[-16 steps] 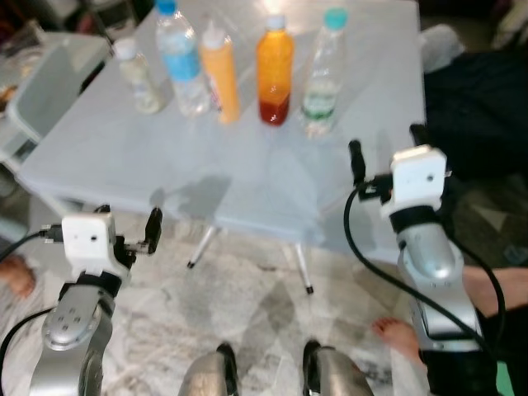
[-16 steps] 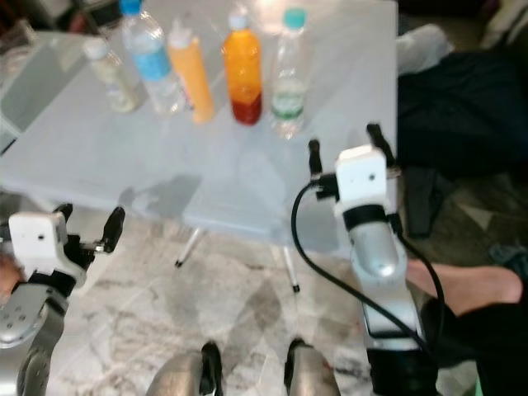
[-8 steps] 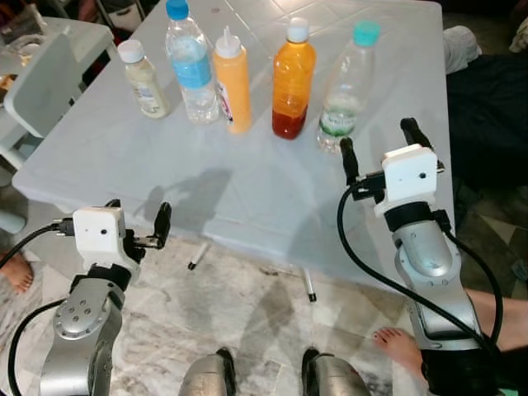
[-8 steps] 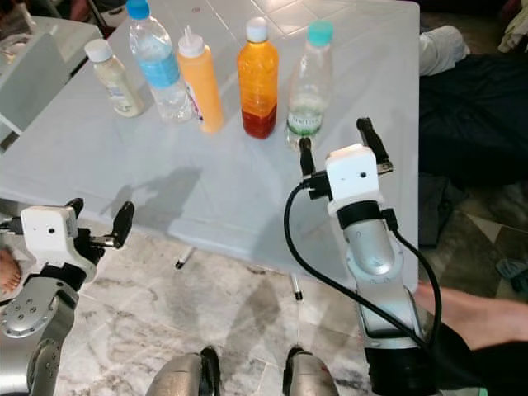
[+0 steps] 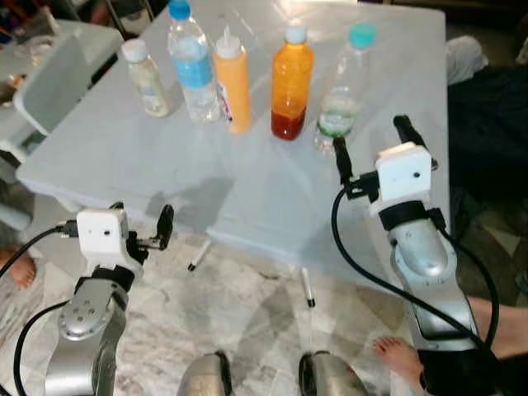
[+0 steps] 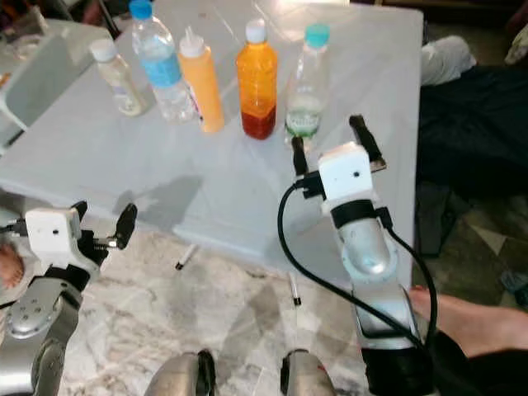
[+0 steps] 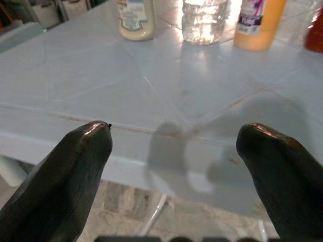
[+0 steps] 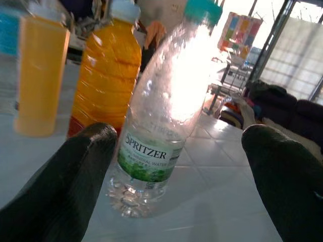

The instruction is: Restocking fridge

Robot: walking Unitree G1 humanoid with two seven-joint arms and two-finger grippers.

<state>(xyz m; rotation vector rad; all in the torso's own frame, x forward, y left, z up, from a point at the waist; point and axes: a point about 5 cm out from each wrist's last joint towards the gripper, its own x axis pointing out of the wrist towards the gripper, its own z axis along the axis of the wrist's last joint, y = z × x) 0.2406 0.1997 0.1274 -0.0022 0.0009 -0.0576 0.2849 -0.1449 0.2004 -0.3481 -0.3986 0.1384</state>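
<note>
Five bottles stand in a row on the pale tiled table (image 5: 247, 190): a small cream bottle (image 5: 146, 78), a blue-capped water bottle (image 5: 191, 66), an orange squeeze bottle (image 5: 233, 78), an orange juice bottle (image 5: 291, 82) and a clear teal-capped Spritzer bottle (image 5: 342, 91). My right gripper (image 5: 371, 142) is open above the table, just short of the Spritzer bottle (image 8: 161, 126), which stands ahead between its fingers and apart from them. My left gripper (image 5: 142, 216) is open and holds nothing, low at the table's near edge (image 7: 151, 166).
A white chair (image 5: 49, 82) stands at the left. Dark cloth (image 5: 487, 115) lies at the right. A person's bare foot (image 5: 400, 351) rests on the marble floor near my right arm, and another foot (image 5: 16, 268) is at the left. Thin table legs (image 5: 305, 285) stand below the edge.
The view has shifted and steadied as the camera moved. My right gripper is still just short of the Spritzer bottle. The left gripper stays open at the table edge.
</note>
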